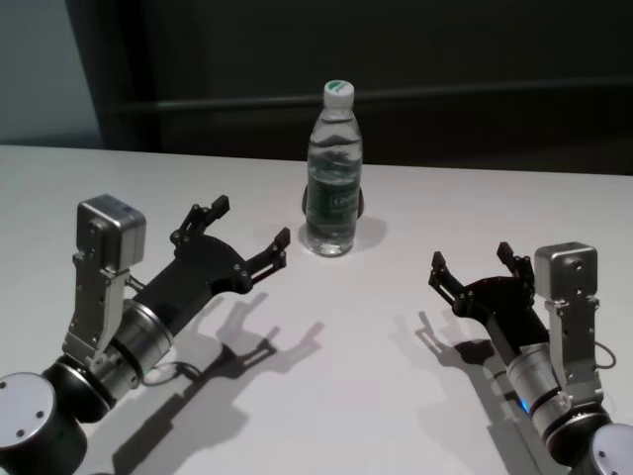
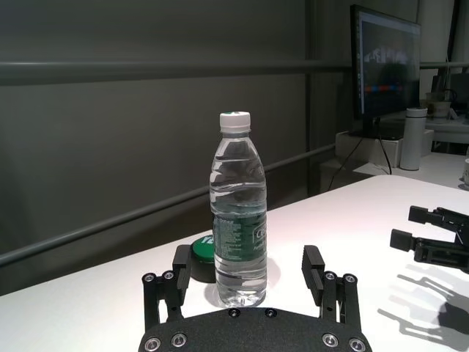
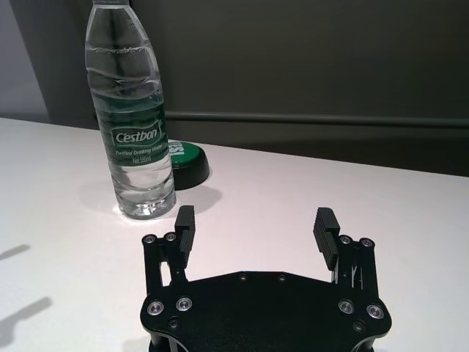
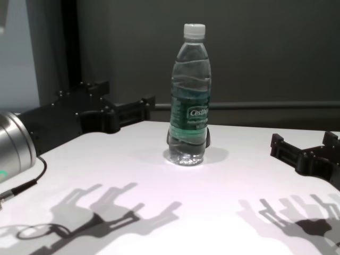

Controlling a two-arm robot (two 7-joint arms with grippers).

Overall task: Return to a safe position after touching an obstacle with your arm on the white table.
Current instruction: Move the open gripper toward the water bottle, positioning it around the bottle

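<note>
Bottle [image 1: 333, 178] stands upright mid-tabletop [image 1: 346, 396], between and beyond both grippers, touching neither. Green label reads "Cestbon". Only the wrist views clearly show a dark round puck [image 3: 187, 160] with a green top right behind it. Left gripper [image 1: 247, 233] and right gripper [image 1: 473, 265] hover with fingers spread apart.

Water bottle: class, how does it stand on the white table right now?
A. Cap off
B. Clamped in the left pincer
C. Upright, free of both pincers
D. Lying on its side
C: the water bottle stands upright and capped, with the left pincer and right pincer open and apart from it.
</note>
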